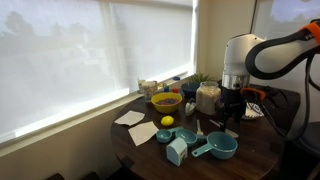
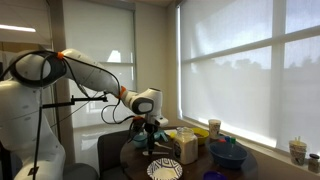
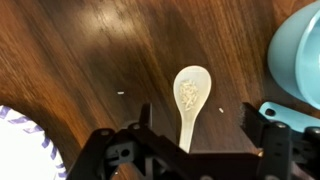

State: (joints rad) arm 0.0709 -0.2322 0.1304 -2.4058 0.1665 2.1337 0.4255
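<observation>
In the wrist view a cream spoon [image 3: 190,95] with a few rice grains on its bowl lies on the dark wooden table [image 3: 90,50]. My gripper [image 3: 197,120] is open and hangs just above it. One finger stands on each side of the spoon's handle, and neither touches it. The handle's end is hidden under the gripper body. In both exterior views the gripper [image 1: 232,108] [image 2: 150,137] points down over the round table, close to its top.
A teal bowl [image 3: 300,55] and a teal measuring cup handle [image 3: 276,110] lie to the right of the spoon, and a purple-rimmed plate [image 3: 18,150] to the left. A yellow bowl [image 1: 165,101], a lemon [image 1: 167,121], a jar [image 1: 208,97], napkins [image 1: 130,118] and teal cups [image 1: 216,148] stand on the table.
</observation>
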